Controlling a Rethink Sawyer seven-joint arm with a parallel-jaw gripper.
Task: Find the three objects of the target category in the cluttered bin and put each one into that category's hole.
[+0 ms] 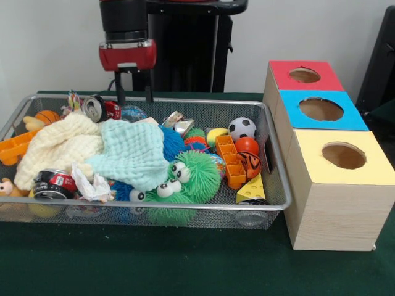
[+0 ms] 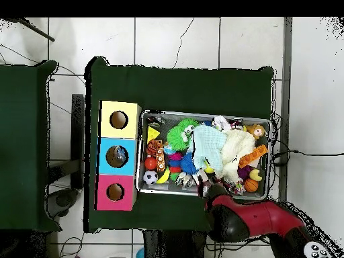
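Observation:
My gripper (image 1: 133,94) hangs open and empty just above the far rim of the wire mesh bin (image 1: 278,176), over a soda can (image 1: 99,108); in the overhead view the gripper (image 2: 213,190) sits at the bin's (image 2: 201,113) lower edge. Inside lie a light blue cloth (image 1: 133,154), a cream cloth (image 1: 58,145), green fuzzy toys with eyes (image 1: 191,176), a soccer ball (image 1: 242,128), an orange ball (image 1: 247,145), a small basketball (image 1: 47,116), a cheese wedge (image 1: 252,188), an orange brick (image 1: 229,160) and a second can (image 1: 52,184). The cloths hide whatever is beneath them.
Three wooden boxes, each with a round hole on top, stand in a row right of the bin: red (image 1: 281,71) farthest, blue (image 1: 355,117) in the middle, yellow (image 1: 308,145) nearest. Green cloth covers the table (image 1: 154,265).

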